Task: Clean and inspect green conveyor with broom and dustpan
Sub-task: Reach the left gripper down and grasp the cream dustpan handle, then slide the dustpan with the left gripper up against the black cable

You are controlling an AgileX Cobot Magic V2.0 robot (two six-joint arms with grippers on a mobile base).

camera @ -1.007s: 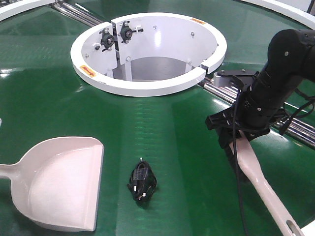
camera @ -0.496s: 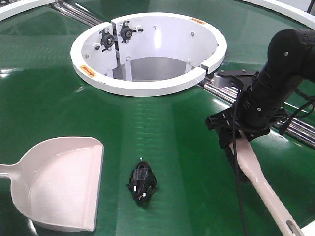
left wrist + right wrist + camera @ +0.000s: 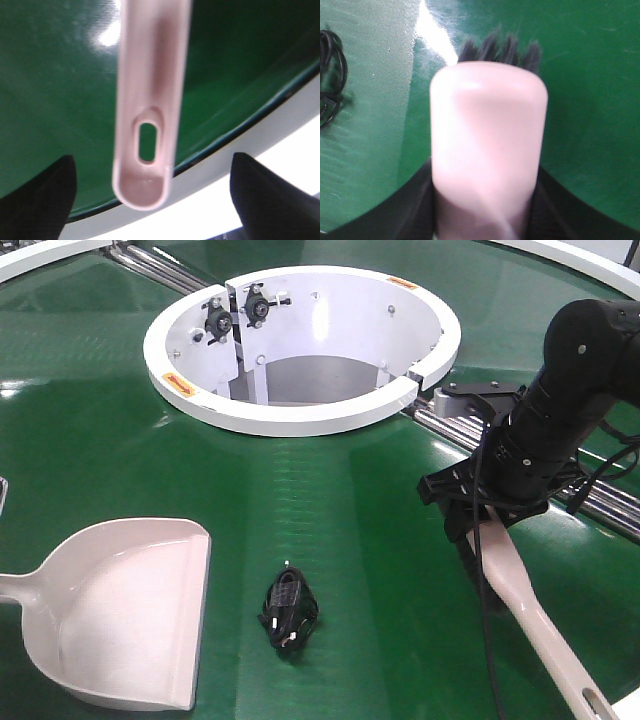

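Right gripper (image 3: 480,512) clamped on broom (image 3: 522,590), left gripper (image 3: 150,160) spread around dustpan (image 3: 130,610) handle; we fear a sweep shoves black cable (image 3: 288,608) and unheld dustpan away.

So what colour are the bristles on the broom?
The broom has black bristles, clearest in the right wrist view.
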